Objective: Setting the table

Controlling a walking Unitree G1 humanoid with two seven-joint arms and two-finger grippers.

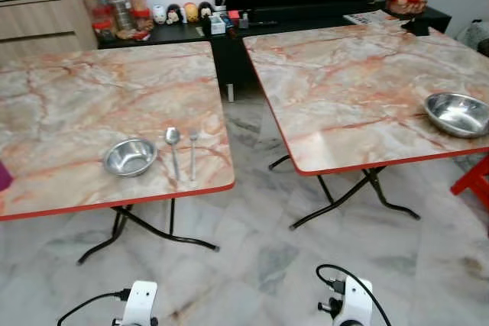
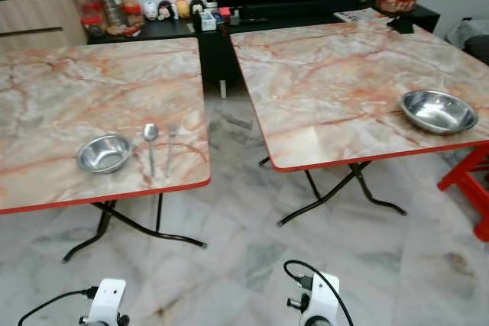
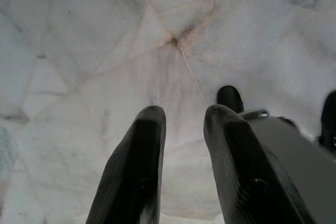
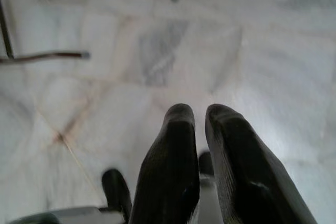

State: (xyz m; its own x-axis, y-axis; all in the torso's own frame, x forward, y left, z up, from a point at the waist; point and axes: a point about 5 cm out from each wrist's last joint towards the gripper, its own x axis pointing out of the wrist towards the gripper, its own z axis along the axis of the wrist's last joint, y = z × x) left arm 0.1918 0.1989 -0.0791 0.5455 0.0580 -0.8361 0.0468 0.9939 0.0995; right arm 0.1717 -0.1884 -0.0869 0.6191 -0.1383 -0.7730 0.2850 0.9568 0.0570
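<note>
two marble-patterned folding desks with red edges stand side by side on a pale marble floor, a gap between them. on the left desk, near its front edge, sits a small steel bowl, upright and showing nothing inside. just beside it, on the side toward the gap, lies a spoon, and next to that a fork. the two lie parallel and slightly apart, their long axes running from the desk's front edge toward the back, handles pointing at the robot and heads pointing away. the spoon is close to the bowl but not touching it.

on the right desk, a larger steel bowl sits upright near the far right side, well apart from the cutlery.

both arms hang low over the floor. the left pincer points down at the tiles, its fingers a narrow gap apart and holding nothing. the right pincer also points at the floor, its fingers nearly together, empty.

behind the desks runs a low black cabinet with jars on it.
</note>
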